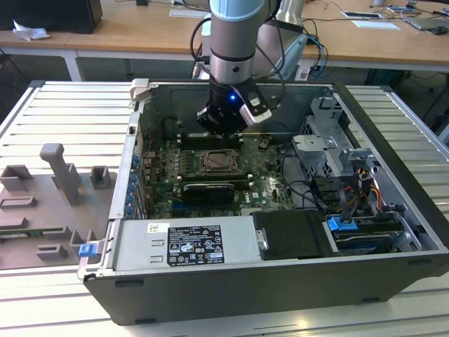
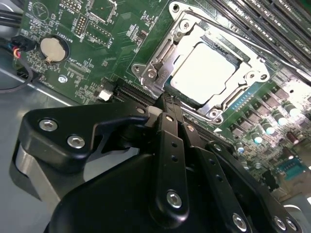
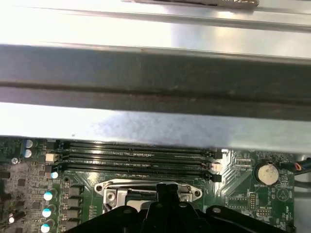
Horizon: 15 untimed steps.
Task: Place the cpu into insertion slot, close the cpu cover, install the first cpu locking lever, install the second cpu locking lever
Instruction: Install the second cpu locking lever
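Fingers of the tool (image 2: 167, 104) are seen pressed together with nothing between them, their tips lowered to the near edge of the insertion slot (image 2: 206, 73). Just beyond the tips, the cpu (image 2: 206, 70) is seated in that slot, and the cpu cover (image 2: 252, 75) is laid flat around its pale top, framing it. Closure appears done, so the narrow, clenched tips are judged suited to pushing a thin locking lever at the socket's rim. Memory slots (image 3: 136, 158) lie farther off.
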Motion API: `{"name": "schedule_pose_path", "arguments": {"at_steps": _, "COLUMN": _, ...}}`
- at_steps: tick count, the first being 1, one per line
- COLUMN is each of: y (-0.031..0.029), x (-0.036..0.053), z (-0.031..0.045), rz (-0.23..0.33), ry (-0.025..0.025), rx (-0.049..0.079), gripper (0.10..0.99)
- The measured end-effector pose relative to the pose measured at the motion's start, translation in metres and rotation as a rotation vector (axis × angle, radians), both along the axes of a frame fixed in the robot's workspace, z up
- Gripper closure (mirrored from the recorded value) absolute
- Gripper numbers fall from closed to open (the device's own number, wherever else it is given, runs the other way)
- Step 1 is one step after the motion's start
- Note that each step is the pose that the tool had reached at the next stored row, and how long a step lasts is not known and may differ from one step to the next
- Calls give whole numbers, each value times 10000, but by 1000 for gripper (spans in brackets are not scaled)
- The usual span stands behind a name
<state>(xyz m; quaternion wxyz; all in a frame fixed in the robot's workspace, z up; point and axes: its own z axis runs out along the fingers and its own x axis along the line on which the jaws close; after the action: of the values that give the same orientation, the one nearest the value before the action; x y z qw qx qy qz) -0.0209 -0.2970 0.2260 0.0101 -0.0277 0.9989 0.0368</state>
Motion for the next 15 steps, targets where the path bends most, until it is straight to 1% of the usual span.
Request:
{"name": "schedule_pose_path", "arguments": {"at_steps": 2, "y": 0, "x": 0, "z": 77, "rz": 0, "ry": 0, "rx": 1, "gripper": 980}}
{"name": "schedule_pose_path", "arguments": {"at_steps": 3, "y": 0, "x": 0, "z": 90, "rz": 0, "ry": 1, "rx": 0, "gripper": 980}}
{"name": "schedule_pose_path", "arguments": {"at_steps": 7, "y": -12, "x": 0, "z": 97, "rz": 1, "ry": 1, "rx": 0, "gripper": 980}}
{"name": "schedule_pose_path", "arguments": {"at_steps": 12, "y": -65, "x": 0, "z": 97, "rz": 1, "ry": 0, "rx": 0, "gripper": 980}}
{"name": "schedule_pose_path", "arguments": {"at_steps": 15, "y": -74, "x": -1, "z": 106, "rz": -2, "ry": 1, "rx": -2, "gripper": 980}}
